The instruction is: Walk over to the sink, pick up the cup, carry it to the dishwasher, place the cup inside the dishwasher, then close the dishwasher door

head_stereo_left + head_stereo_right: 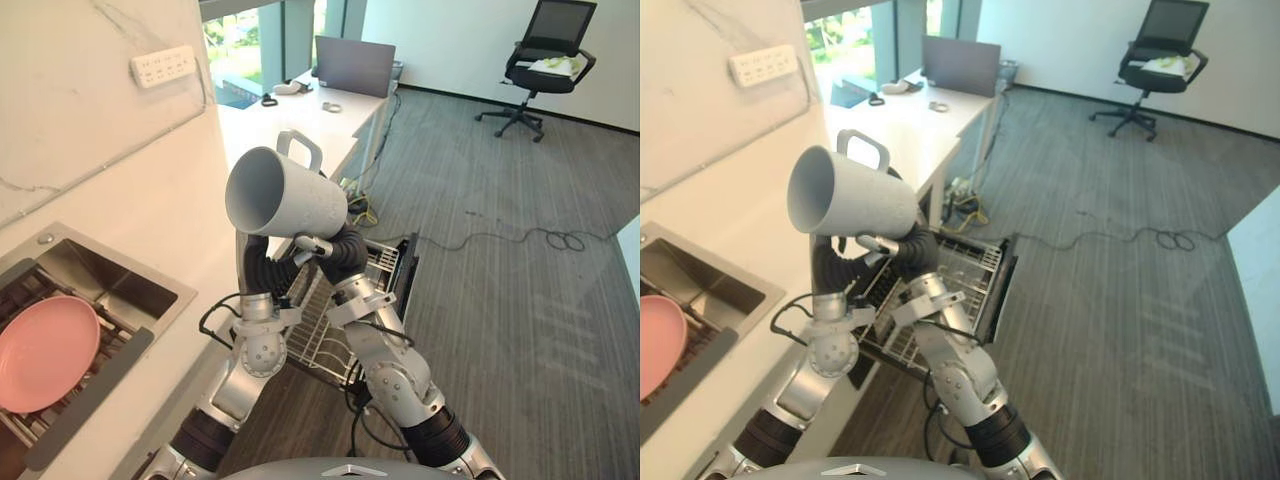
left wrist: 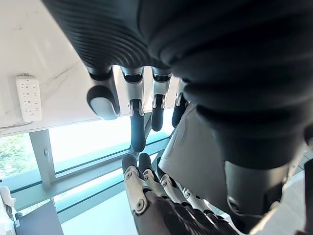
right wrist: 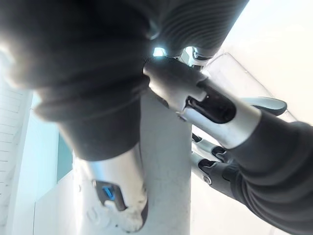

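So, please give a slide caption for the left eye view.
Left hand and right hand carry the grey cup, dishwasher rack pulled out below.

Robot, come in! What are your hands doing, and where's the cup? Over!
Left hand gripping grey cup, right hand against it. Cup held up on its side, near open dishwasher rack. Nothing seen in the way.

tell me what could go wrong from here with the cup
The cup is tilted on its side, high above the dishwasher rack, with the left hand gripping it from below; a slip would probably drop it onto the rack or carpet. The right hand crowds in beside it, so the two could knock each other or the cup while lowering.
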